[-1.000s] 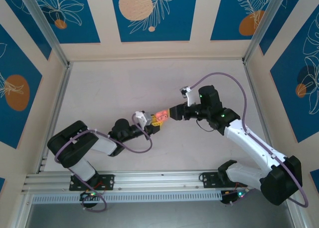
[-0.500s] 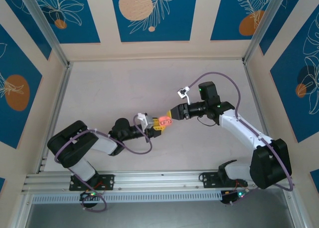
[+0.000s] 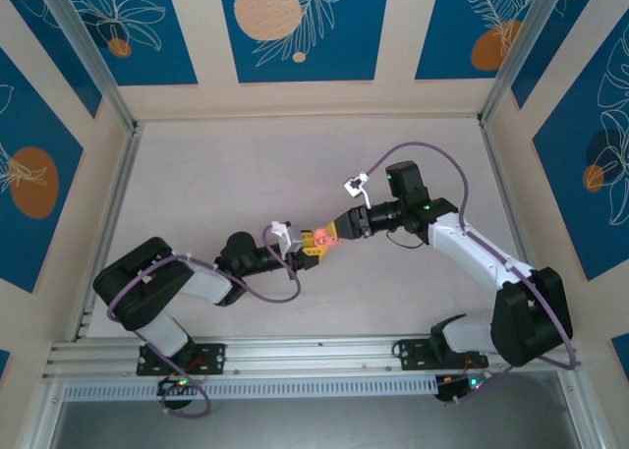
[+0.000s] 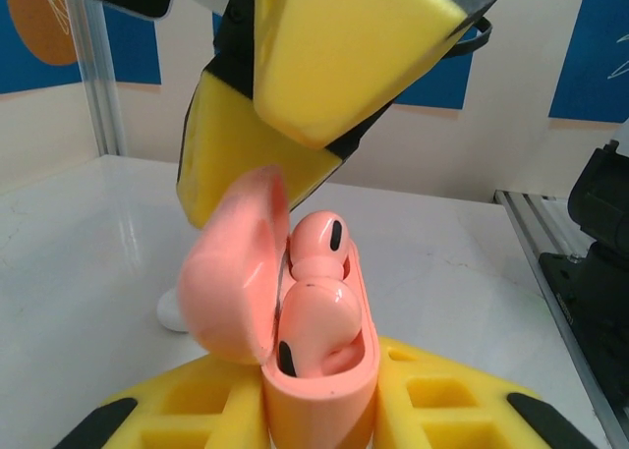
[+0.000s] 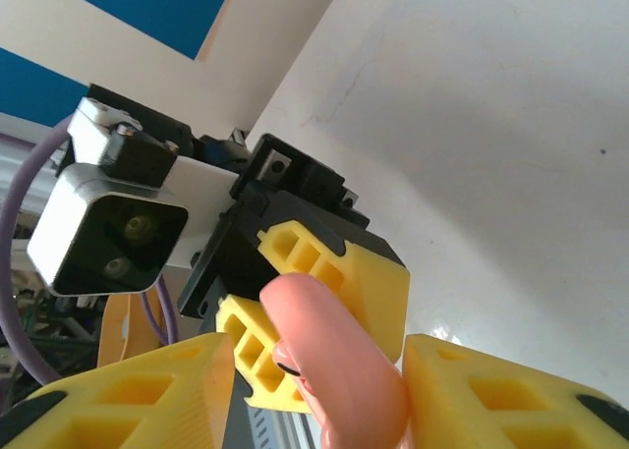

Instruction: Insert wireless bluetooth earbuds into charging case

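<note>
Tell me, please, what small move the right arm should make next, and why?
Probably swing the lid down with the right gripper. Both earbuds look seated in the charging case, which the left gripper clamps upright, and the right fingers straddle the open lid, so closing it seems to be what is left.

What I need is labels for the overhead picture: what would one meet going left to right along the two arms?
left arm's black shoulder housing → white camera block on the left wrist → glossy salmon-pink plastic charging case → white camera block on the right wrist → right arm's white forearm link → right arm's black shoulder housing
</note>
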